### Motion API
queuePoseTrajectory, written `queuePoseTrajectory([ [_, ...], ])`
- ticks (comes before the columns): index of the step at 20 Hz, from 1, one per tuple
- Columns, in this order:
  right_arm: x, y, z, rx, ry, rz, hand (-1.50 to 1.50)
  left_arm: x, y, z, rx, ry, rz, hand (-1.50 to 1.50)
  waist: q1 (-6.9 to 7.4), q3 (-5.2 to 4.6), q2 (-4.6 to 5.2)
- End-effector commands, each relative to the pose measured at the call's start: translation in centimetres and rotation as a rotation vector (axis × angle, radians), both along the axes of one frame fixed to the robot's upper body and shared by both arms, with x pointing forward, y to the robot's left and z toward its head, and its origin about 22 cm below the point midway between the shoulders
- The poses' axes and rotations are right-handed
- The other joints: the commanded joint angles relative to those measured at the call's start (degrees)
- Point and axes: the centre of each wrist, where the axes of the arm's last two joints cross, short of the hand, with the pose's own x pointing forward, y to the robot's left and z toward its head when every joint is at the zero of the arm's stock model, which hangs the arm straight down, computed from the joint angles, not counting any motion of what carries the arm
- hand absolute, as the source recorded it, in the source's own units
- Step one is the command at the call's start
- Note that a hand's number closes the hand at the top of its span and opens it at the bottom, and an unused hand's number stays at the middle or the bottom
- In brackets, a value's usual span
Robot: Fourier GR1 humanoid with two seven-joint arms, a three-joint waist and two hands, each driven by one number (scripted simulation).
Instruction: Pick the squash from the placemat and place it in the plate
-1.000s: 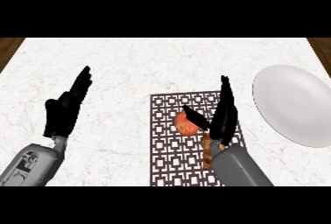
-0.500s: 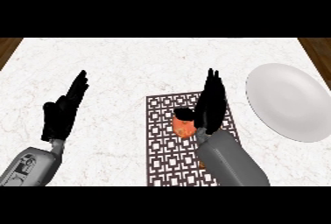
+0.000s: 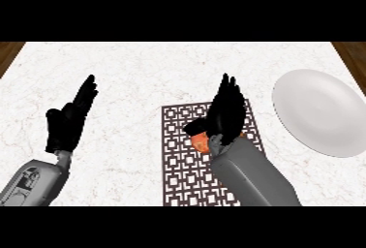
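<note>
Since the pic half a sec back, the right hand [image 3: 225, 114] has slid a bit left over the mat [image 3: 182, 169], so it now covers more of the squash [image 3: 202, 142]. Vs a full sec back the shift is plainer: then the hand stood at the squash's right w/ most of the orange body showing. Now only a small orange patch shows, just below the thumb and at the wrist's left edge, approx mid-mat. The squash hasn't left the mat.

Right hand's fingers are straight, close together, pointing up-view. The thumb sticks out left above the squash, not curled round it. Whether the palm touches the squash: can't tell, the hand hides that. The right forearm [image 3: 250, 177] comes in from the lower edge and covers the mat's lower right part.

Left hand [image 3: 70, 123] is at view's left, same spot as before, fingers straight and up, resting over the counter [image 3: 143, 68], well apart from the mat.

Plate [image 3: 322, 111]: white, round, on the counter right of the mat, near its right edge but not touching, same place as half a sec ago. The squash isn't in it; its white face shows unbroken. Right hand's fingertips reach past the mat's top edge, left of the plate and apart from it.
</note>
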Motion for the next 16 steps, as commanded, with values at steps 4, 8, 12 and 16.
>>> queuePoseTrajectory([
  [4, 0.0, -0.1, 2.1, -0.024, 0.232, -0.112, -1.50, 0.8, -0.1, -0.3, -0.008, -0.015, 0.007, 0.00, -0.36, 0.08, 0.52],
  [8, -0.9, -0.5, 0.3, -0.023, 0.299, -0.110, -1.50, 0.9, 0.4, 1.6, 0.018, -0.010, -0.013, 0.00, 0.43, 0.16, 0.28],
  [12, -0.2, -0.9, -1.0, -0.040, 0.368, -0.132, -1.50, 0.9, -0.9, 0.6, 0.014, -0.012, -0.023, 0.00, 0.95, 0.17, 0.80],
  [16, -0.7, -0.9, -1.4, -0.012, 0.394, -0.119, -1.50, 1.1, 0.1, 0.6, 0.002, -0.017, -0.009, 0.00, 0.96, 0.17, 0.84],
])
